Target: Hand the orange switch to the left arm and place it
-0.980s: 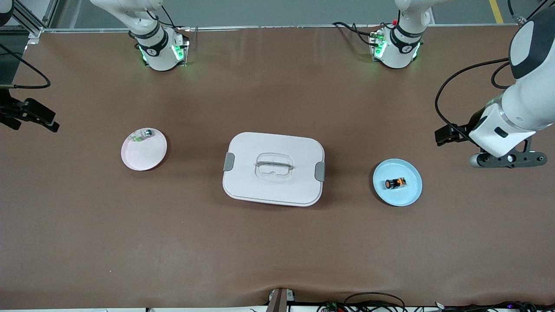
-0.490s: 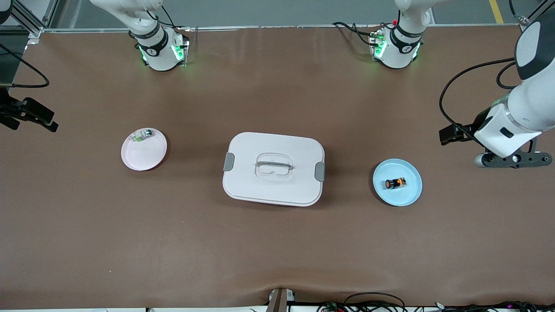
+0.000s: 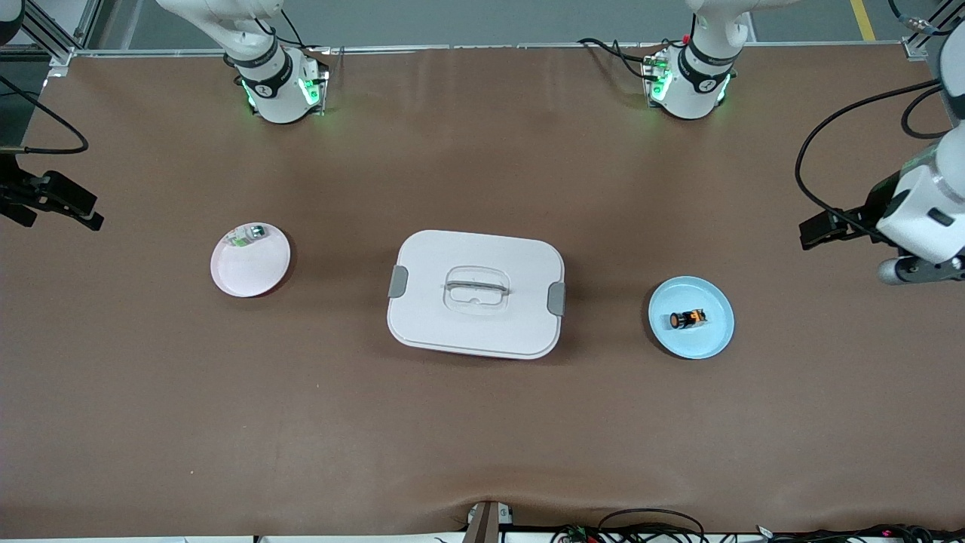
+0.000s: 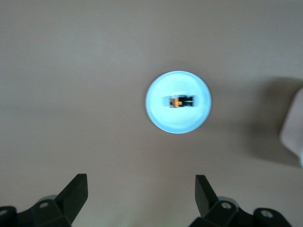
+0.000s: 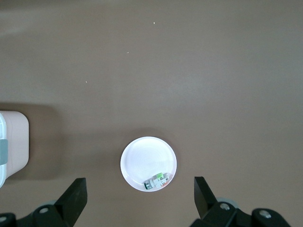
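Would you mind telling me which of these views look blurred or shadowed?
Left wrist view: the orange switch and its blue plate look soft. Right wrist view: sharper, with the box casting a dark shadow on the table. Front view: evenly lit, sharp.

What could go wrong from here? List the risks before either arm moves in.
1. The orange switch is tiny and lies on its side on the blue plate; the open left gripper may pinch badly or roll it.
2. The box sits between the blue plate and the pink plate, so a low handover path could strike it.
3. The open right gripper could disturb the green-and-silver piece on the pink plate.
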Controlling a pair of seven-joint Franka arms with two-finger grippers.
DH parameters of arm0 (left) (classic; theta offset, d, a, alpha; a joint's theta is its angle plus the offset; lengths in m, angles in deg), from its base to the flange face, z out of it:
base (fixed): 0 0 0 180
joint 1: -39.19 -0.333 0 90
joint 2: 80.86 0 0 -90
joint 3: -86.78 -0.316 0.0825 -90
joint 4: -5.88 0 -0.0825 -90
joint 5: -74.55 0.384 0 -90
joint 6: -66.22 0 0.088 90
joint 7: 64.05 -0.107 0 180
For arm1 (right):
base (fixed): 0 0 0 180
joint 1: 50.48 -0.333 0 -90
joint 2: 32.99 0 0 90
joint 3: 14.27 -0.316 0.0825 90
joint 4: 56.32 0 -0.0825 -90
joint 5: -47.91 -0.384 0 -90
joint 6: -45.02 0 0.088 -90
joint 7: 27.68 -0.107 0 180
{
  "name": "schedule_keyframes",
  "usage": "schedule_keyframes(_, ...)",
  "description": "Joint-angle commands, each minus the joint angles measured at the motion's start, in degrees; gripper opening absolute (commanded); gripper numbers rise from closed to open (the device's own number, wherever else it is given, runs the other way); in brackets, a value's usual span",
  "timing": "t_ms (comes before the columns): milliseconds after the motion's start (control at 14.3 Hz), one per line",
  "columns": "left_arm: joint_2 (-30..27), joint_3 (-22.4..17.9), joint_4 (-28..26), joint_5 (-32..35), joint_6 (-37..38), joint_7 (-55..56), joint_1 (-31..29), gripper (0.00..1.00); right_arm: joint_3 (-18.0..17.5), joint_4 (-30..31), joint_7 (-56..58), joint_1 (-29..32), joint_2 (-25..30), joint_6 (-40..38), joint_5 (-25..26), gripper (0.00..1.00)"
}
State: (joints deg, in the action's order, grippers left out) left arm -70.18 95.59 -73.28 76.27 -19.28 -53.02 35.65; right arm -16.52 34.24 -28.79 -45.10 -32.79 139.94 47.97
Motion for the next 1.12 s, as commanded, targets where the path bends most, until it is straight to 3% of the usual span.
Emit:
schedule_keyframes(0,-3.3,-6.4,-1.0,-6.5,0.8,-0.9,1.8,1.00,-0.8,-1.4,-0.2,0.8,-0.7,-1.0,0.4,1.00)
schedule_keyframes(350,-8.4,-7.1,-6.0,-5.1,0.4,-4.9,5.2,1.00,-0.8,-1.4,-0.2,0.7,-0.9,-1.0,0.2,1.00)
schedule_keyframes(560,-11.5,-8.6,-11.2,-3.5,-4.0,-11.5,5.8,1.00,-0.8,-1.4,-0.2,0.7,-1.0,-1.0,0.1,1.00)
schedule_keyframes(1050,-10.2,-8.0,-9.9,-3.4,-3.4,-11.0,6.1,1.00,-0.8,-1.4,-0.2,0.1,-1.5,-1.0,0.1,1.00)
